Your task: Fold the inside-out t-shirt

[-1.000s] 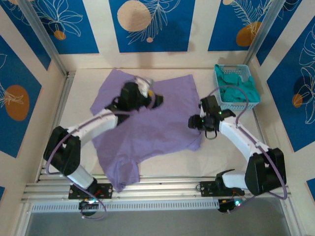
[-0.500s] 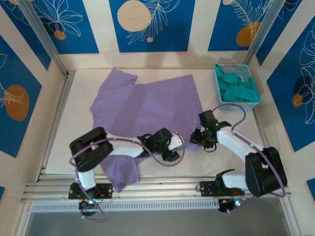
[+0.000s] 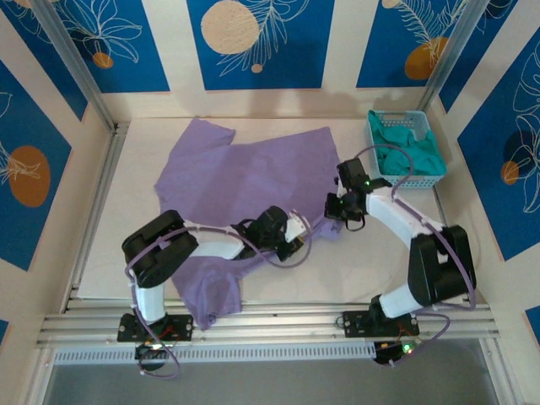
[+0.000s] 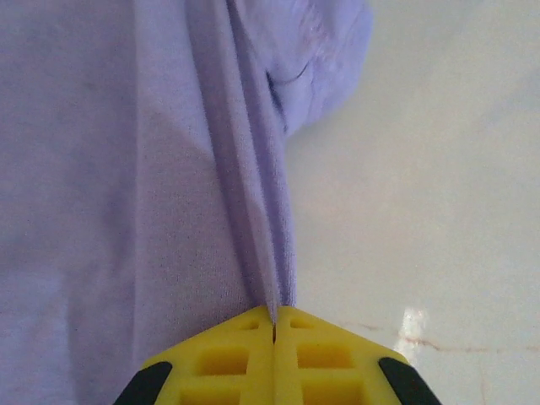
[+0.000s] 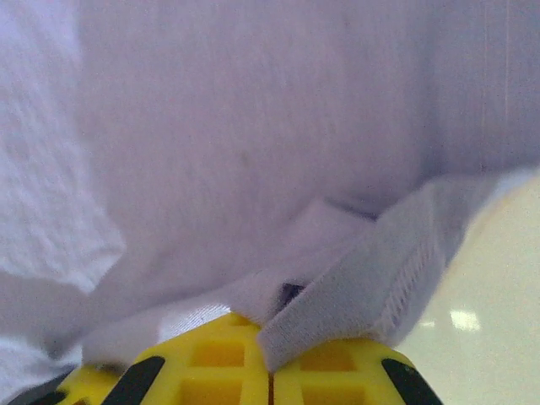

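Left gripper (image 3: 294,236) has its yellow fingers pressed together on a raised ridge of the lavender t-shirt (image 3: 245,181), pinching it at the shirt's near-right edge; in the left wrist view the pleat runs straight away from the fingertips, with bare table to its right. Right gripper (image 3: 340,211) is likewise clamped on the shirt, at its right edge just beyond the left one, and its wrist view shows a stitched hem folded over the closed fingers.

Most of the shirt lies flat on the white table (image 3: 371,270), left of centre. Its longest stretch runs on a diagonal from a flap near the left arm's base to the far-right corner. Which end is the neck I cannot tell. Well apart at far right, a light blue basket (image 3: 396,115) holds teal-green cloth (image 3: 405,156).
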Controlling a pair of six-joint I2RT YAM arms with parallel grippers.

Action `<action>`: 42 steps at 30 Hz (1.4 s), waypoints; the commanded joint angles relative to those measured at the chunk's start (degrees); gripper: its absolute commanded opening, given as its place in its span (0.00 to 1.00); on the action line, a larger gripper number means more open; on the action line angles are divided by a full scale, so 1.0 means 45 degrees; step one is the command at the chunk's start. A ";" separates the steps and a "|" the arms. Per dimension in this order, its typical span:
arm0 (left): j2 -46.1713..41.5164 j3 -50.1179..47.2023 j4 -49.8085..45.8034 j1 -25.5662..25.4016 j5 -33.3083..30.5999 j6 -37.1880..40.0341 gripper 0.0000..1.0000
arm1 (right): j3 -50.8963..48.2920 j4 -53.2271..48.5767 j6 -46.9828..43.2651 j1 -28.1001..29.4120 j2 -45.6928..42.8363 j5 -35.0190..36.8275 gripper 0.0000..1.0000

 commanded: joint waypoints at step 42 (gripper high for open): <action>0.0547 -0.0446 0.1730 0.2014 0.3979 -0.4501 0.00 | -0.0681 -0.0113 0.1379 0.2848 0.0339 0.4844 0.39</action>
